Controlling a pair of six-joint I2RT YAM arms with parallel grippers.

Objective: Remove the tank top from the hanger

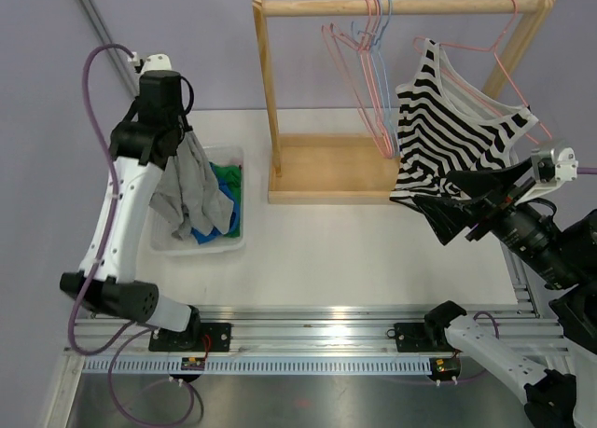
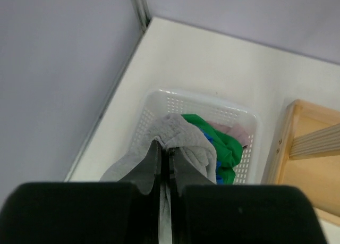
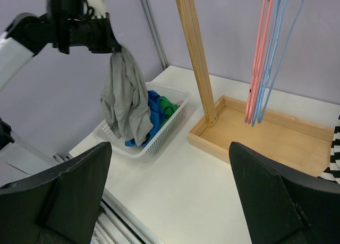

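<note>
Currently, left claw (image 1: 177, 134): pressed together on the top fold of a grey garment (image 1: 191, 193), which hangs free beneath it.
Below left claw: white basket (image 1: 235, 156), holding green and blue cloth.
Right claw (image 1: 443, 197): spread wide, holding nothing.
Task item: striped tank top (image 1: 452, 125), on a pink hanger (image 1: 466, 48) hooked over the wooden rack (image 1: 401, 6), just ahead of and above the right claw. Its hem lies beyond the fingertips, to the claw's right; there is no contact yet.
Step judged in hand: right claw reaching for the hem.
Method advised: close low on the hem, then draw down and sideways so one strap slips off the hanger's arm. Pull slowly, or the hanger may lift off the rail.
Risk: spare hangers (image 1: 368, 64), to the right claw's left, could snag.
</note>
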